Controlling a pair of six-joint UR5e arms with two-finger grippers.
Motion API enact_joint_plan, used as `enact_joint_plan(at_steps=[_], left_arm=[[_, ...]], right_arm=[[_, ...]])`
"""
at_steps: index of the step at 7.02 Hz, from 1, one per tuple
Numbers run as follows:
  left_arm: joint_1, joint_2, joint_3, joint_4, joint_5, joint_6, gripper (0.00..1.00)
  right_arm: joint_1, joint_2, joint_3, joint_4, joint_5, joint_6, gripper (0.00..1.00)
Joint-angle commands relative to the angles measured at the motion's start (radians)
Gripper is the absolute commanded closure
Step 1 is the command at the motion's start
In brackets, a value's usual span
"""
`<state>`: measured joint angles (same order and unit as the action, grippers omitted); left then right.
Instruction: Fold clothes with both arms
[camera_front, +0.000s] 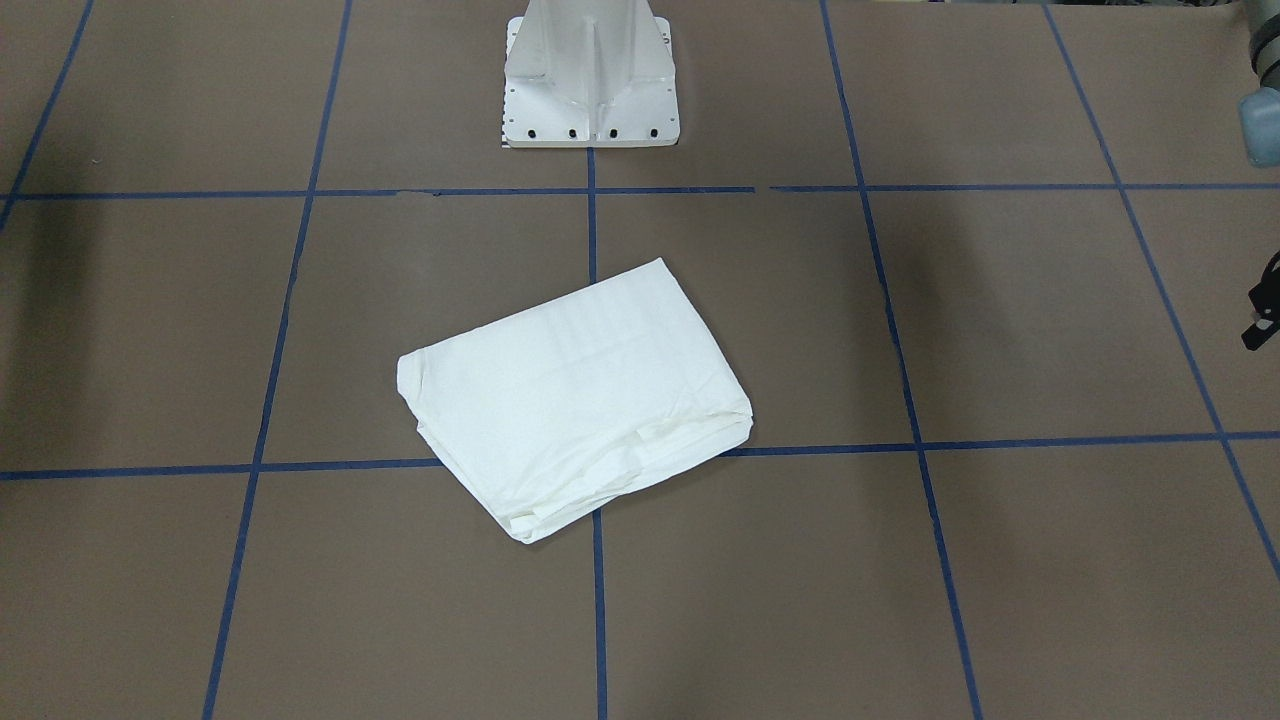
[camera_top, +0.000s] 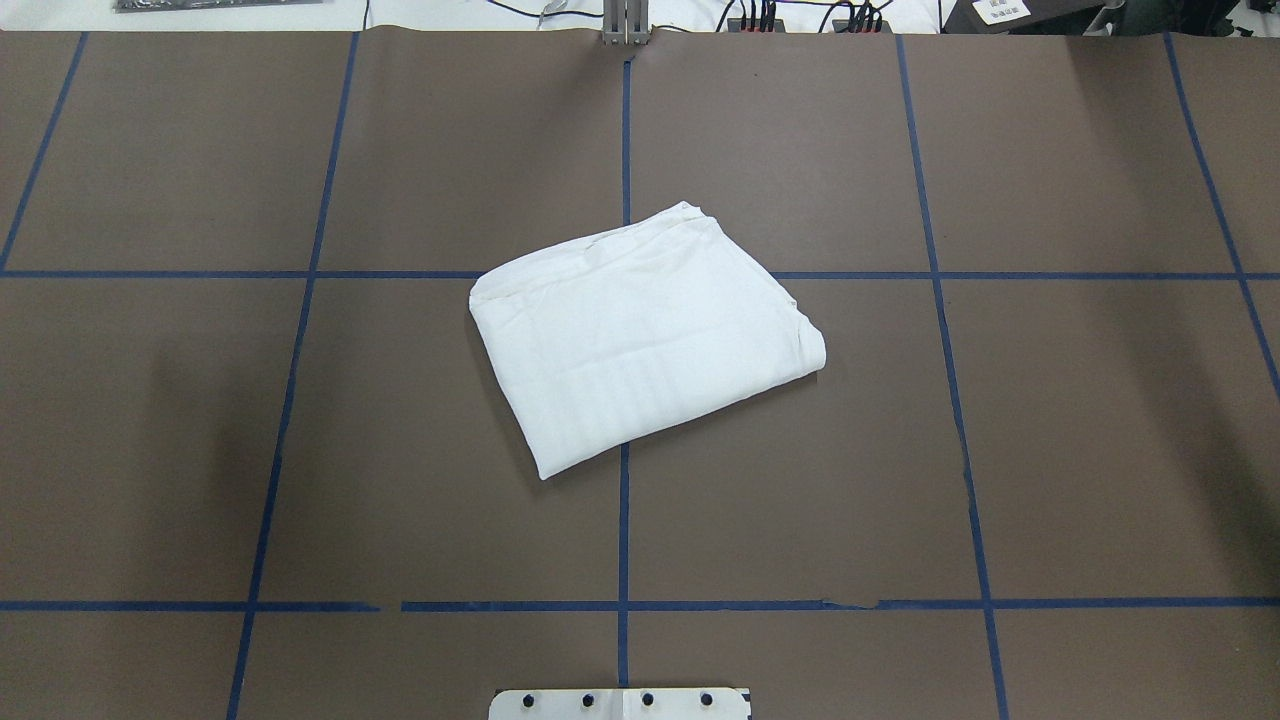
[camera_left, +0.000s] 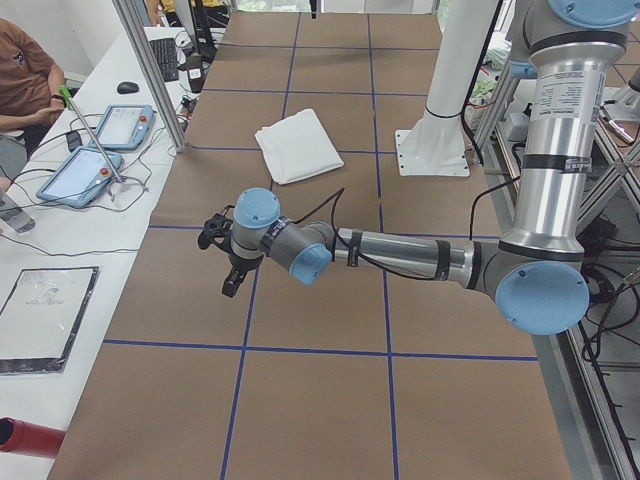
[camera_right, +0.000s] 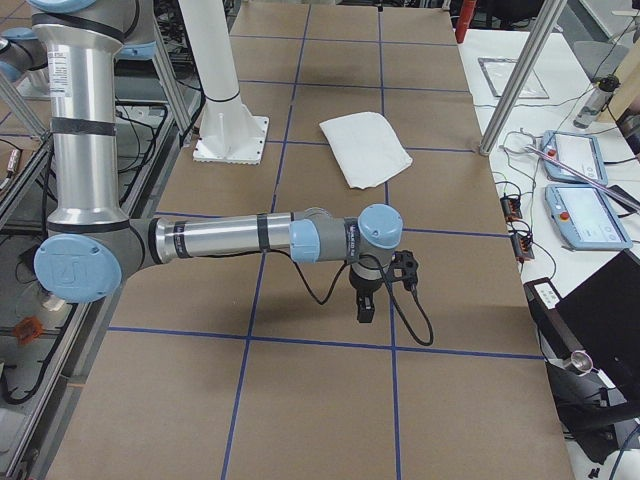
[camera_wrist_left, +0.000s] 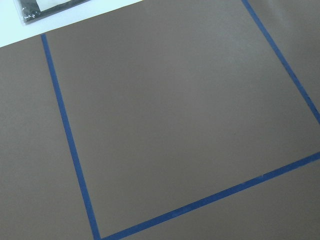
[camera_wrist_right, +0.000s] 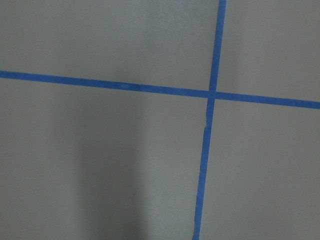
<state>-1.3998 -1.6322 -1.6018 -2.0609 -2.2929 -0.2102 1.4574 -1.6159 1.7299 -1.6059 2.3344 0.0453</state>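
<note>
The white T-shirt (camera_front: 575, 400) lies folded into a compact, skewed rectangle at the table's middle, with layered edges on the operators' side. It also shows in the overhead view (camera_top: 640, 335) and both side views (camera_left: 297, 145) (camera_right: 365, 147). No text, collar or label shows. My left arm's gripper (camera_left: 228, 275) hangs above the table, far from the shirt toward my left end; a black sliver of it shows at the front view's edge (camera_front: 1262, 310). My right gripper (camera_right: 366, 308) hangs over the table's right end. I cannot tell whether either is open or shut. Both wrist views show brown table and blue tape.
The white pedestal (camera_front: 590, 75) stands behind the shirt. The brown table (camera_top: 300, 450) carries a blue tape grid. Side benches hold teach pendants (camera_left: 100, 145) (camera_right: 585, 185), cables and a person (camera_left: 25, 70). Aluminium posts (camera_left: 150, 70) (camera_right: 520, 75) stand at the table's far edge.
</note>
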Motion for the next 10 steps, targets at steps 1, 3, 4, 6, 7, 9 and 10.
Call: enact_joint_plan(at_steps=[1, 3, 4, 6, 7, 9, 10], left_arm=[[-0.007, 0.005, -0.032, 0.099, 0.003, -0.003, 0.00], [-0.084, 0.006, -0.023, 0.104, 0.000, 0.018, 0.00], [-0.115, 0.006, -0.014, 0.108, 0.001, 0.129, 0.00], [-0.165, 0.067, -0.015, 0.107, -0.003, 0.175, 0.00], [-0.165, 0.067, -0.024, 0.107, -0.007, 0.175, 0.00], [-0.163, 0.064, -0.033, 0.111, -0.075, 0.170, 0.00], [-0.165, 0.074, -0.058, 0.113, -0.079, 0.170, 0.00]], right_arm=[[0.001, -0.038, 0.048, 0.001, 0.000, 0.001, 0.00], [0.000, -0.038, 0.053, 0.001, 0.000, -0.002, 0.00], [0.000, -0.035, 0.053, 0.001, 0.000, -0.002, 0.00], [0.000, -0.018, 0.040, 0.001, -0.003, -0.012, 0.00], [0.000, -0.015, 0.016, 0.000, -0.001, -0.013, 0.00], [0.000, -0.004, 0.010, 0.000, 0.000, -0.007, 0.00], [0.000, -0.007, 0.016, 0.000, 0.003, 0.002, 0.00]])
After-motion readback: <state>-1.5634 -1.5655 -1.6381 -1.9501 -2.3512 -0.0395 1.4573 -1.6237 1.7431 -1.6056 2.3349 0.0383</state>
